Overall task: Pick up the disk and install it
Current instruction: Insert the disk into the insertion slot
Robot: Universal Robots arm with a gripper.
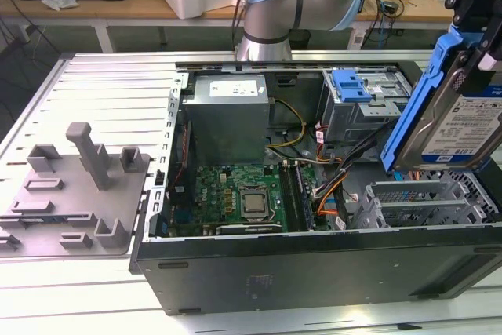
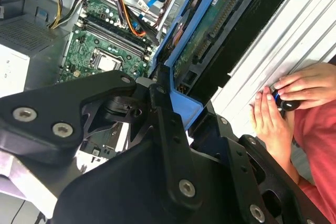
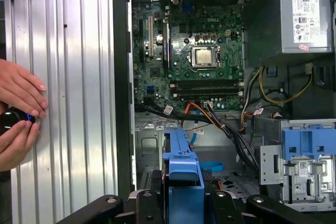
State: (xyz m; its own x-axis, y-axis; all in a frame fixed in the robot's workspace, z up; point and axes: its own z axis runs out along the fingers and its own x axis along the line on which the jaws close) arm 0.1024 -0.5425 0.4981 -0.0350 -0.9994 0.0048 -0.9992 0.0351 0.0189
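My gripper [image 1: 473, 37] was clamped on the disk [image 1: 459, 127], its fingers pinching the blue bracket at the disk's upper end. I carried the disk in the air at the right edge of the exterior view's frame, above the open computer case [image 1: 314, 260].

The disk hung steeply. Its long axis ran from the upper right of that frame down and somewhat to the left, the labelled face turned to the camera and the lower end nearest the case. Straight below that lower end lay the empty slotted rack [image 1: 423, 202] in the lower right of the frame. The grey drive cage [image 1: 353, 103] with its blue latch stood up and to the exterior view's left of the disk, apart from it. I judged the rack to be the nearer seat.

I counted:
- one disk and one gripper
- one drive cage and one rack
- one power supply [image 1: 227, 111]
- one motherboard [image 1: 243, 194]
- a person's two hands [image 3: 21, 93] in both wrist views, resting outside the case
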